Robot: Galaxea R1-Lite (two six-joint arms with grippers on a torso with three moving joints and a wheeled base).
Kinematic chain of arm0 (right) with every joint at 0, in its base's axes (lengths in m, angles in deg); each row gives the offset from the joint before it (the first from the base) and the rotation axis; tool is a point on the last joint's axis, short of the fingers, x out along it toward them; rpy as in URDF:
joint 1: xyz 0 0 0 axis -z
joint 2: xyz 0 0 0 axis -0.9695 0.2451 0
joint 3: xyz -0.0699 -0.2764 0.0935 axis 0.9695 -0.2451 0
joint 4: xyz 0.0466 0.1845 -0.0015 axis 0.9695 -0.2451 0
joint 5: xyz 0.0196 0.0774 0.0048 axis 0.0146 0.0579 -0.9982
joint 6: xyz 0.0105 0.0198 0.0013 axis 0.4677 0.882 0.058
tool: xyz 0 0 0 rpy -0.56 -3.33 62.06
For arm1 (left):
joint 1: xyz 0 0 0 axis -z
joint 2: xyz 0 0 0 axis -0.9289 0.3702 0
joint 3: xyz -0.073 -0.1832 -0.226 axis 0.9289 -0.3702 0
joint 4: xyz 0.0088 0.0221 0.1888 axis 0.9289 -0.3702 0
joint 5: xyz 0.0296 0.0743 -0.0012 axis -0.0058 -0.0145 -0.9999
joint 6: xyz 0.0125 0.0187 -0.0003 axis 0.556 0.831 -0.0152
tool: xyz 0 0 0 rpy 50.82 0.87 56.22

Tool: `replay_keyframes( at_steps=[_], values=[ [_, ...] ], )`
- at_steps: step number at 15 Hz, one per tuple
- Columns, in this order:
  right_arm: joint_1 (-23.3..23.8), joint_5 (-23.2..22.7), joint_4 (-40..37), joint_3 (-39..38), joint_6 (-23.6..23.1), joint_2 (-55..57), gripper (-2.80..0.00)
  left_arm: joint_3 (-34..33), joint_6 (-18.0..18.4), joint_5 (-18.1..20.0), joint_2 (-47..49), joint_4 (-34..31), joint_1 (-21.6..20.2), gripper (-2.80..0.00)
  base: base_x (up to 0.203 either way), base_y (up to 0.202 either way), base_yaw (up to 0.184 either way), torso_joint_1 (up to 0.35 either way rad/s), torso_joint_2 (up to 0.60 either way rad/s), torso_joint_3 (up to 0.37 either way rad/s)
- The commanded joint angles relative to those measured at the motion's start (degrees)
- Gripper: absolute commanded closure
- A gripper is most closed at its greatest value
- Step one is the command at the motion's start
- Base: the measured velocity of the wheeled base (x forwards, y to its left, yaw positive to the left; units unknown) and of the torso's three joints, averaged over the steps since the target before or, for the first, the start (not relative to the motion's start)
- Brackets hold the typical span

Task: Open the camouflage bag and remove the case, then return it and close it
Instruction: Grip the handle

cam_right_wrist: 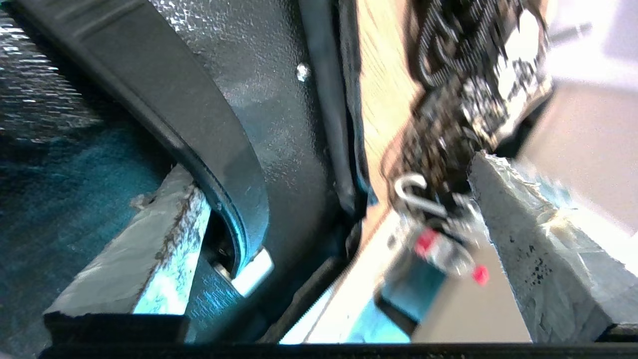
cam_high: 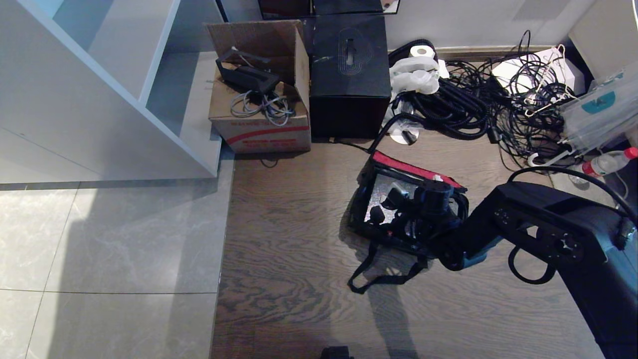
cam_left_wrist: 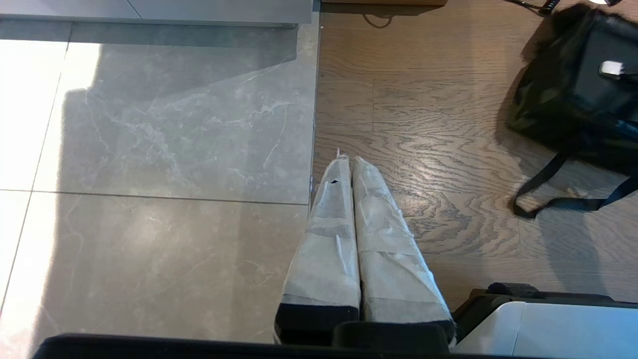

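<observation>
**Right gripper inside the opened camouflage bag on the wood floor**

One camouflage bag (cam_high: 406,212) is seen lying on the wood-grain floor (cam_high: 299,259), in front of the black box (cam_high: 350,75) and just beside the tangle of black cables (cam_high: 478,104). Its long axis is set on a diagonal in the head view, running from the upper left near the black box down to the lower right toward the robot's right arm. The bag is lying open: the lid, edged in red, is turned back on the far side, and a silvery lining is exposed within. One black strap (cam_high: 384,274) is trailed in a loop across the floor on the near side.

The right gripper (cam_high: 423,209) is lowered into the open mouth of the bag. In the right wrist view its two tape-wrapped fingers (cam_right_wrist: 149,249) are spread wide apart, and nothing is clamped between them; one finger is lying beside a curved black edge inside the bag, though whether it is touched cannot be told.

The left gripper (cam_left_wrist: 349,167) is held apart from the work, over the seam between the grey tiles and the wood floor, its two wrapped fingers pressed together on nothing.

One cardboard carton (cam_high: 259,99) is standing beside the black box, next to a white shelf unit (cam_high: 99,85)
</observation>
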State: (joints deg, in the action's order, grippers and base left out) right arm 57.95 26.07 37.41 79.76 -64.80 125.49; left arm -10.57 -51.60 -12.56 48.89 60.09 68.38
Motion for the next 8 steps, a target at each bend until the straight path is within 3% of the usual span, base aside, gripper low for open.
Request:
replay_keyframes(
  at_steps=[1,5,8],
  values=[
    [-0.8,1.3,1.1,0.7,-0.1,0.2,-2.80,0.0,0.0,0.0,0.0,0.0,0.0,0.00,0.000,0.000,0.000,0.000,0.00,0.000],
    [-1.5,5.3,6.4,0.8,0.9,3.6,-2.80,0.0,0.0,0.0,0.0,0.0,0.0,0.00,0.000,0.000,0.000,0.000,0.00,0.000],
    [-1.8,5.5,12.1,0.9,0.9,7.4,-2.80,0.0,0.0,0.0,0.0,0.0,0.0,0.00,0.000,0.000,0.000,0.000,0.00,0.000]
  ],
)
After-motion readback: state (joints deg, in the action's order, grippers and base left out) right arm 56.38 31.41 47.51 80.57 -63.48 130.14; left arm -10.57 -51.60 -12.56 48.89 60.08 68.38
